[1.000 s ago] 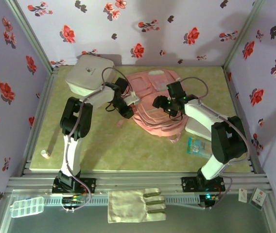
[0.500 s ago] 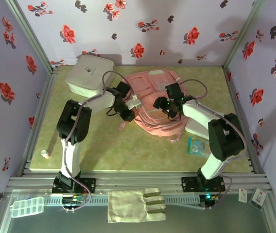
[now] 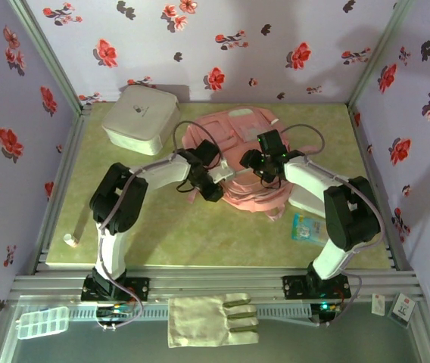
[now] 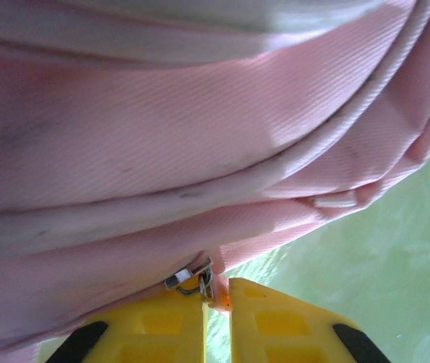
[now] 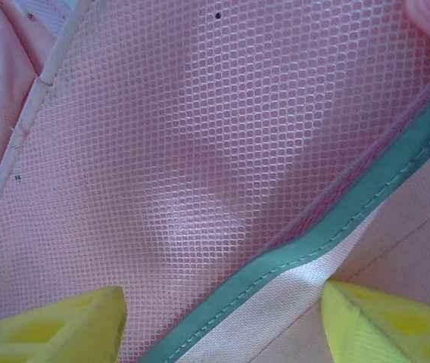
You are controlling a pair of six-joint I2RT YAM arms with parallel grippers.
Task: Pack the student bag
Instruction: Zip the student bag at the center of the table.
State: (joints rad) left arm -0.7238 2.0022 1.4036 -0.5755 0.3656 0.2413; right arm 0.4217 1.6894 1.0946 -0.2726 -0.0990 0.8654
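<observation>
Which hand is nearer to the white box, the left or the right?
Left. The left hand is at the left edge of the bag, toward the box; the right hand is over the bag's middle, farther away.

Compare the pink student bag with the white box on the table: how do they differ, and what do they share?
The student bag is pink and larger; the box is white and smaller. The bag is soft, rumpled fabric; the box a smooth rounded square. The bag lies mid-table with the left gripper and right gripper at it; the box sits apart at the far left corner. Both rest on the green table.
</observation>
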